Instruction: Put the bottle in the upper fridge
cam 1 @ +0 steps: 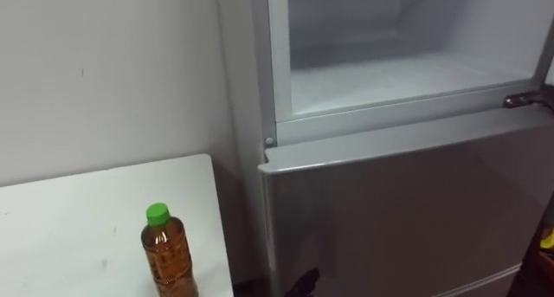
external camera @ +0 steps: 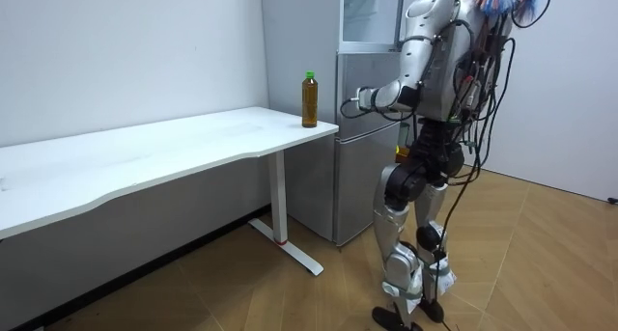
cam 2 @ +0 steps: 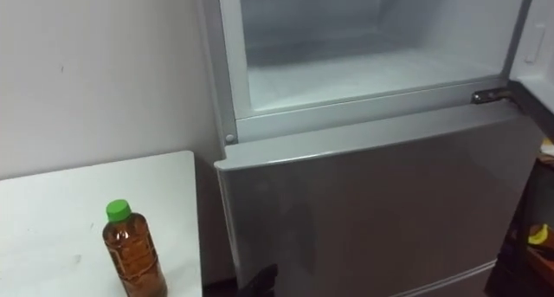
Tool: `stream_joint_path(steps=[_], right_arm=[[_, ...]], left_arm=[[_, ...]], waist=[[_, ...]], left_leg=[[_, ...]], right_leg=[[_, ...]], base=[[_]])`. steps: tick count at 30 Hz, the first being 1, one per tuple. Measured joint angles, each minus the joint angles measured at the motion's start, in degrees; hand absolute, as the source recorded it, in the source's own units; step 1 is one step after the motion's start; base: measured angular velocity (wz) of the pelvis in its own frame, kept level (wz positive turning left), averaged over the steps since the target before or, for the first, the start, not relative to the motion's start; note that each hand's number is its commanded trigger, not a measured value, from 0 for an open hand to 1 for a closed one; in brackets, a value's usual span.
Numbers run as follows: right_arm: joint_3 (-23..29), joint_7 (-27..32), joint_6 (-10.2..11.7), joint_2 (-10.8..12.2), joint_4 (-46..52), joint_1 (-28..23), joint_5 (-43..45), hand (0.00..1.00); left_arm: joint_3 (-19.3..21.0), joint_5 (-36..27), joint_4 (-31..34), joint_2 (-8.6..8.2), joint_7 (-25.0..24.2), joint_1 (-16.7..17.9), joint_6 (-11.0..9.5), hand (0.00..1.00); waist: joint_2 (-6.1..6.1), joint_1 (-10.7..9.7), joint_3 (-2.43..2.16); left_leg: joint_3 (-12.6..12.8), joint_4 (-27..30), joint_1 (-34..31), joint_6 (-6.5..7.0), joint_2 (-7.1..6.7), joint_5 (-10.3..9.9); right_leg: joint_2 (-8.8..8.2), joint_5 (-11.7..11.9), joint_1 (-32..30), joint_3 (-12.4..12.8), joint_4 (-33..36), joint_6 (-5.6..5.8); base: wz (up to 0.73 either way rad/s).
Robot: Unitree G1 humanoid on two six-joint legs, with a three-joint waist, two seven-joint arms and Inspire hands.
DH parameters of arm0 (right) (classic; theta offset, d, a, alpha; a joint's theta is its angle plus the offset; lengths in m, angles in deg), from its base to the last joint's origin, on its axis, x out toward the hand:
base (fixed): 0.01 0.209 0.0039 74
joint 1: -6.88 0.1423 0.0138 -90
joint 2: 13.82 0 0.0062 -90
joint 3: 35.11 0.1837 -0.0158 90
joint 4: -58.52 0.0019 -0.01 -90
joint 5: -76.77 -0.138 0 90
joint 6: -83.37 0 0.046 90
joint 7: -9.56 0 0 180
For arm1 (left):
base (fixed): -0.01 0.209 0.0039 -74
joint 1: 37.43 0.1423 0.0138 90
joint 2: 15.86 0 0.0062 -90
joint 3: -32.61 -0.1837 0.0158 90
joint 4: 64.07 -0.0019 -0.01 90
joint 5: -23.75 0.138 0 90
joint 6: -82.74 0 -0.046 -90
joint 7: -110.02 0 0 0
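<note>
The bottle [cam 1: 169,258], amber with a green cap, stands upright on the white tabletop [cam 1: 69,219] near the corner closest to the fridge, and nothing touches it. The upper fridge compartment [cam 1: 407,72] is open with its floor bare; the lower door [cam 1: 407,210] is closed. In the room view the robot stands facing the fridge with its left hand [external camera: 351,103] raised forward, just beside the fridge front and apart from the bottle; whether its fingers are spread or curled I cannot tell. The pickup looks not yet begun. Next, probably a reach to the tabletop and a grasp around the bottle's body.
</note>
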Motion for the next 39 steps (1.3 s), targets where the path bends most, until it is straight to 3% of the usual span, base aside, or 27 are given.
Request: stream_joint_path(steps=[5,10,13,18,20,22,26,29,39], right_arm=[[0.01,0.02,0.44,-0.11,0.74,-0.78,-0.77,0.0],[0.07,0.3,1.16,-0.08,1.32,-1.27,-1.44,0.0],[0.12,0.33,2.14,-0.05,1.96,-2.42,-1.72,0.0],[0.09,0.79,2.3,-0.06,1.95,-3.57,-2.16,0.0],[0.14,0.97,3.15,-0.06,1.74,-3.7,-2.18,0.0],[0.2,0.94,4.4,-0.05,1.81,-4.67,-2.11,0.0],[0.87,0.85,4.54,0.16,1.71,-6.48,-0.3,0.0],[2.97,0.87,4.57,0.87,1.51,-7.13,0.37,0.0],[2.86,-0.05,3.76,2.18,-0.78,-7.72,0.73,0.0]], left_arm=[[-0.4,2.26,-12.1,-0.23,0.62,0.33,-1.62,0.0],[0.66,3.92,-22.37,-0.89,2.99,1.16,-4.36,0.0],[2.01,3.97,-29.82,-0.91,4.24,1.85,-5.42,0.0],[3.28,3.99,-39.6,-1.02,7.52,2.82,-7.79,0.0],[5.05,4.09,-43.65,-2.27,8.28,3.16,-9.53,0.0],[7.73,5.15,-46.15,-3.62,9.86,4.28,-10.08,0.0],[13.84,7.25,-51.73,-5.24,12.75,5.84,-10.92,0.0],[17.33,7.24,-55.24,-5.28,15.9,7.62,-10.98,0.0],[21.31,11.47,-58.3,-6.98,24.66,8.87,-10.73,0.0]], waist=[[-0.64,0.63,0.22],[-0.57,1.07,-0.04],[-0.56,1.13,-0.44],[-0.65,2.59,-0.21],[-0.39,2.89,-0.28],[-0.15,3.31,-0.57],[0.03,4.22,-0.77],[-0.53,4.22,-0.9],[-1.31,5.74,-0.6]], left_leg=[[0.04,-0.32,-0.6,-0.05,-0.05,0.03],[0.14,-0.8,0.02,-0.06,-0.12,0.03],[0.1,-0.92,0.27,-0.06,-0.12,0.02],[-0.08,-1.17,0.84,-0.08,-0.16,-0.08],[-0.13,-1.03,0.8,-0.07,-0.21,-0.08],[-0.11,-0.99,0.85,-0.06,-0.24,-0.07],[-0.15,-0.91,1.06,-0.1,-0.25,-0.04],[-0.16,-1.03,1.7,-0.16,-0.27,0.01],[-1.13,-1.61,1.77,-0.05,-0.65,-0.07]], right_leg=[[0.0,0.0,-0.74,0.03,0.03,0.01],[0.0,-0.02,-0.59,0.13,0.05,0.04],[0.02,-0.02,-0.07,0.18,0.2,0.04],[-0.03,-0.05,0.07,0.22,0.39,0.07],[-0.08,-0.05,0.1,0.18,0.3,0.08],[-0.11,-0.13,0.04,0.16,0.05,0.15],[-0.08,-0.21,0.19,0.05,0.04,0.11],[-0.01,-0.24,0.6,0.14,-0.05,0.09],[-0.11,-0.48,1.04,0.6,-0.04,0.35]], base=[[0.0],[0.0],[0.0],[0.0],[0.0],[0.0],[0.0],[0.0],[0.01]])
